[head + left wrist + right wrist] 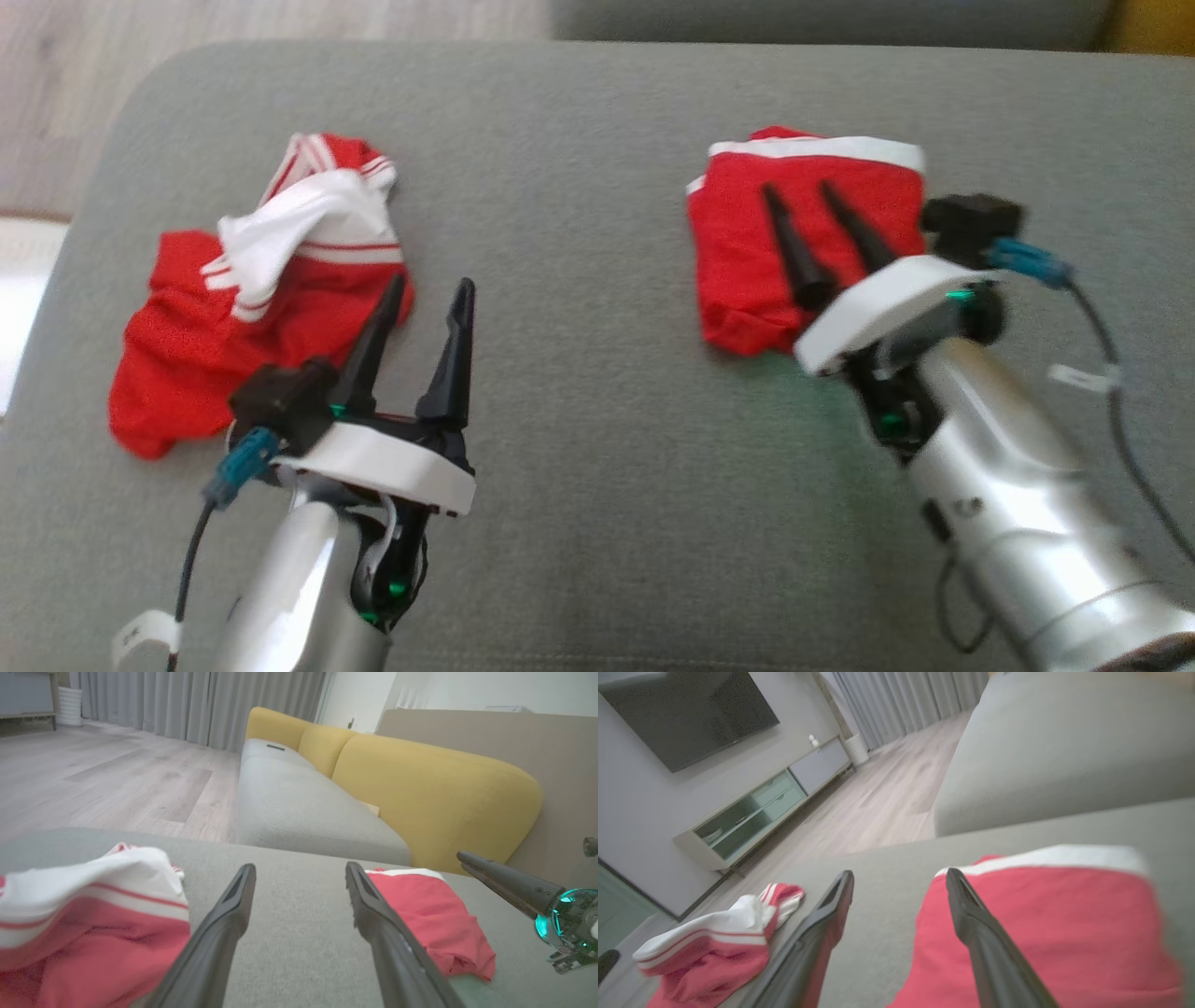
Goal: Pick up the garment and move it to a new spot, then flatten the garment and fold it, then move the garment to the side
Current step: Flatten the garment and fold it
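Tools sit nearest in the head view. The left tool (433,285), at 7 o'clock, stands wide open and holds nothing. Its tips point past the right edge of the crumpled garment (187,373), a red-and-white heap at 9 o'clock. The right tool (798,189), at 4 o'clock, is also spread wide with nothing clamped. Its fingers lie over the folded garment (738,271) at 2 o'clock, and I cannot tell whether they touch the cloth. Both garments rest on the grey cushion (579,392), well apart. Beyond it lie the floor (56,84) at 10 o'clock and, in the left wrist view, a sofa (299,807) at 12 o'clock.

The folded piece looks finished and set aside, and the heap looks like the next job. Two risks stand out, as I judge them. One finger of the right tool sits right over the red cloth, so if it pulls away low it could catch a layer and drag the fold open. The heap lies near the cushion's left edge, so a pinch of only its top layer could leave it trailing or pull it onto the floor.
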